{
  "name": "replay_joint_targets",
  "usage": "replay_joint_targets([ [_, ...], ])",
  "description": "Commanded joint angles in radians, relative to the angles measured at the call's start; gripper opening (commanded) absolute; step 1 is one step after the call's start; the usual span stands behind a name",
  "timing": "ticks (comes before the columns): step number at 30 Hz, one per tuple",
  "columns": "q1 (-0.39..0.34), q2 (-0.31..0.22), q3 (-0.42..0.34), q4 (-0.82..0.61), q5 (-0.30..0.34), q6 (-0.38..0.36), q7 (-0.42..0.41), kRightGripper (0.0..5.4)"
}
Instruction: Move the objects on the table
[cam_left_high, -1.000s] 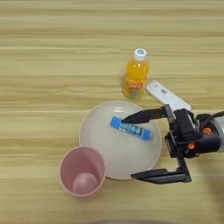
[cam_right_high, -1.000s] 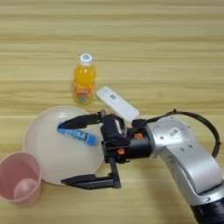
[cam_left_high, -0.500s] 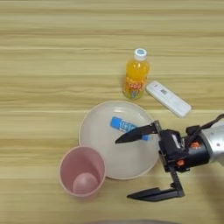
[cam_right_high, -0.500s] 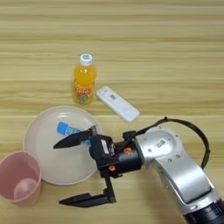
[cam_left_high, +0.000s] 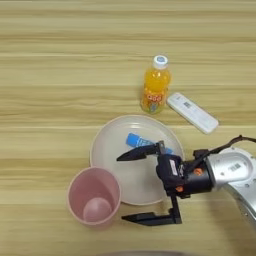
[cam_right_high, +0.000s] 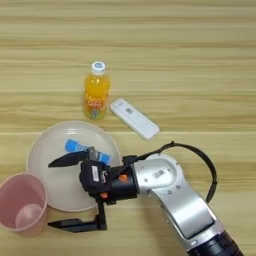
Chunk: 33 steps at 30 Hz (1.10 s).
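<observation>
My right gripper is open over the front of the round beige plate, its tips pointing left toward the pink cup, which stands upright just off the plate's front left rim. Nothing sits between the black fingers. The blue labelled tube lies on the plate, partly hidden behind the upper finger. An orange-juice bottle with a white cap stands upright behind the plate. The flat white oblong device lies to the bottle's right on the table.
The silver forearm comes in from the bottom right with a black cable looped over it. In the right eye view the cup sits at the left edge. Bare wood stretches across the far half of the table.
My gripper has travelled left and toward me, from beside the plate's right rim to over its front part, nearer the cup. Its fingers have stayed open. The objects have not moved.
</observation>
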<state>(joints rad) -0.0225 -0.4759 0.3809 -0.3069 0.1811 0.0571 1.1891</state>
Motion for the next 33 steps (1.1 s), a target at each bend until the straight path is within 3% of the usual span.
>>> replay_joint_targets([
  [1,-0.054,0.010,-0.017,-0.014,-0.016,-0.038,-0.057,5.38],
  [18,-0.040,-0.012,0.013,-0.007,-0.005,-0.046,-0.015,5.38],
  [33,-0.043,0.025,0.047,0.022,-0.032,-0.062,-0.039,5.38],
])
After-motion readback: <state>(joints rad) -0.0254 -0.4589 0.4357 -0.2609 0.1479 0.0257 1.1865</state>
